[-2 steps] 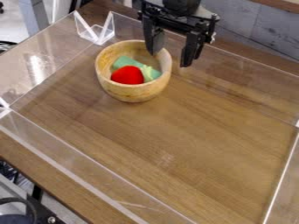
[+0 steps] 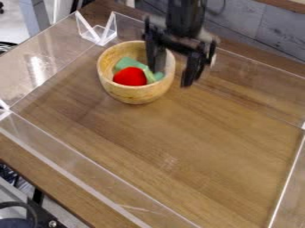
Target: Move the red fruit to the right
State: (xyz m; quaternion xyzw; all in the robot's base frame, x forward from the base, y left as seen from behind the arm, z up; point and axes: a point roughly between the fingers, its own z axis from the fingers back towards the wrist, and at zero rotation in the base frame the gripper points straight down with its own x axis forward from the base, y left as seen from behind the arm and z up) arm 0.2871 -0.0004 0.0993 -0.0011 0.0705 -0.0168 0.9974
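Wooden tabletop (image 2: 179,151), ringed by clear acrylic walls (image 2: 36,98), fills the view. Toward the upper left a wooden bowl (image 2: 137,91) is seen, and the red fruit (image 2: 130,77) is lying inside it, touching a light-green block (image 2: 131,64) that is partly tucked behind it. Just to the right, over the bowl's right rim, the gripper (image 2: 179,64) is held pointing downward with its dark fingers spread wide and nothing between them; one finger appears to hang inside the bowl and the other outside, though motion blur makes that hard to confirm. No part of the task can be counted as done: the fruit has not been grasped, lifted or shifted, and the open wood to the right of the bowl is unoccupied. What is left is judged to be the whole pick, carry and release. Compared with the earlier frame, the gripper has been lowered closer to the bowl, while fruit, block and bowl are unchanged.
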